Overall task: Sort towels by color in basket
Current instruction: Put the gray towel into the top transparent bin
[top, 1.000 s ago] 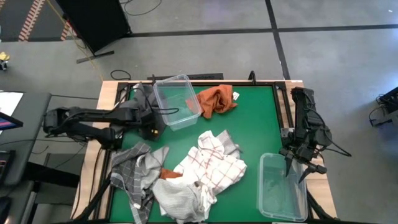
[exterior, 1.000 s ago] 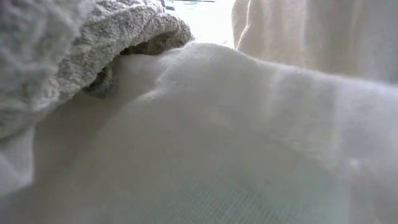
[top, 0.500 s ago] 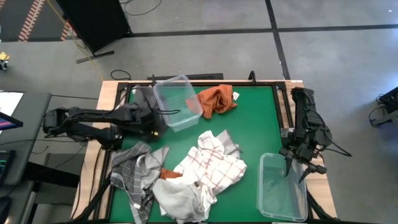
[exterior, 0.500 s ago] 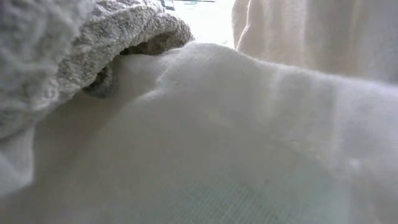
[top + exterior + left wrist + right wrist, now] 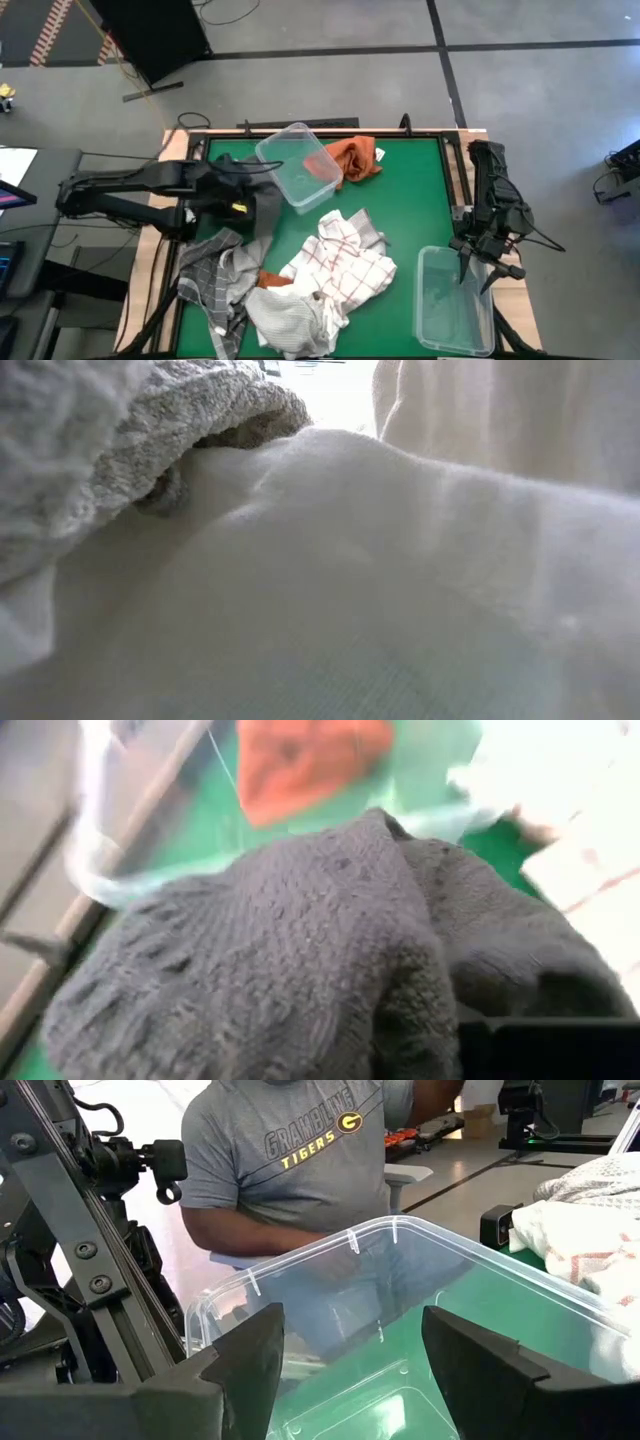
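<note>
Grey concrete floor around a green table (image 5: 400, 210). Sitting beyond the table edge in the right wrist view: a person in a grey printed T-shirt (image 5: 300, 1160).

Lying on the table: rust-orange towel (image 5: 352, 160) near the far edge, just beside a tilted clear bin (image 5: 296, 165) at far left-centre. Showing orange through the bin wall in the left wrist view as well.

Piled toward the near side: white towel with red grid lines (image 5: 340, 255) at centre, light grey textured towel (image 5: 290, 318) touching it at the near edge, grey plaid towel (image 5: 215, 275) to the left of both. Small orange patch showing between plaid and white cloth. Blocking the low view almost entirely: white cloth, plus a grey knitted fold at upper left.

Left gripper (image 5: 245, 205) hovering beside the tilted bin, clamped on the dark grey towel (image 5: 300, 960); towel filling most of the left wrist view, bunched and hanging from the fingers.

Right gripper (image 5: 345, 1355) waiting at the right edge of the table, fingers spread apart, pointing into a second clear bin (image 5: 455, 300) at the near right corner. Nothing between the fingers.
</note>
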Available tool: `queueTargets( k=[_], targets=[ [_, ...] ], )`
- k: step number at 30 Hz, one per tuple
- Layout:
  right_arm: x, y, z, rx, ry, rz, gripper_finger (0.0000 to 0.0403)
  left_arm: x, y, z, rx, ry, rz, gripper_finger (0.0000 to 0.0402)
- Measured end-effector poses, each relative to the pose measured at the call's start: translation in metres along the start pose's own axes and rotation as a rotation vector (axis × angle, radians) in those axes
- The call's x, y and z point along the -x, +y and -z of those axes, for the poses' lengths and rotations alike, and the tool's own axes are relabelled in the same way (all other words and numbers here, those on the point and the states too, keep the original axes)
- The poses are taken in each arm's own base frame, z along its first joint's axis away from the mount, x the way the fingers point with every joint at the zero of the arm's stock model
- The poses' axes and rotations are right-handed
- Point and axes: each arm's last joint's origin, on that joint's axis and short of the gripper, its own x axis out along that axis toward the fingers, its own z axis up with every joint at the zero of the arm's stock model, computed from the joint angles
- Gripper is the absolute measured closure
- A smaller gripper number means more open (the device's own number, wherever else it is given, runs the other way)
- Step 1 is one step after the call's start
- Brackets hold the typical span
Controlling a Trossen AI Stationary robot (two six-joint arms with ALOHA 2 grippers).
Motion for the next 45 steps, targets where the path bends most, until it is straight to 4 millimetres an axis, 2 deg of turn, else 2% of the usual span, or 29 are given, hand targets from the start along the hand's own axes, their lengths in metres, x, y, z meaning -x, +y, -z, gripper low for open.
queueTargets(
  k=[4, 9, 14, 20, 24, 32, 35, 38, 43, 45],
  targets=[
    [0.0, 0.0, 0.0, 0.0, 0.0, 0.0, 0.0139, 0.031, 0.002, -0.016, -0.01, -0.138, -0.008, 0.039],
    [0.0, 0.0, 0.0, 0.0, 0.0, 0.0, 0.0139, 0.052, 0.005, -0.029, -0.015, -0.228, -0.053, 0.039],
    [0.0, 0.0, 0.0, 0.0, 0.0, 0.0, 0.0139, 0.06, 0.004, -0.033, -0.034, -0.258, -0.059, 0.039],
    [0.0, 0.0, 0.0, 0.0, 0.0, 0.0, 0.0139, 0.062, -0.003, -0.03, -0.061, -0.241, 0.046, 0.0385],
    [0.0, 0.0, 0.0, 0.0, 0.0, 0.0, 0.0139, 0.063, -0.004, -0.03, -0.057, -0.247, 0.032, 0.0355],
    [0.0, 0.0, 0.0, 0.0, 0.0, 0.0, 0.0139, 0.062, -0.009, -0.031, -0.079, -0.262, -0.011, 0.025],
    [0.0, 0.0, 0.0, 0.0, 0.0, 0.0, 0.0139, 0.058, -0.013, -0.032, -0.114, -0.236, 0.005, 0.0235],
    [0.0, 0.0, 0.0, 0.0, 0.0, 0.0, 0.0139, 0.048, -0.022, -0.032, -0.159, -0.187, 0.032, 0.0263],
    [0.0, 0.0, 0.0, 0.0, 0.0, 0.0, 0.0139, 0.026, -0.038, -0.032, -0.243, -0.085, 0.06, 0.038],
    [0.0, 0.0, 0.0, 0.0, 0.0, 0.0, 0.0139, 0.019, -0.043, -0.033, -0.258, -0.061, 0.067, 0.0391]
  ],
)
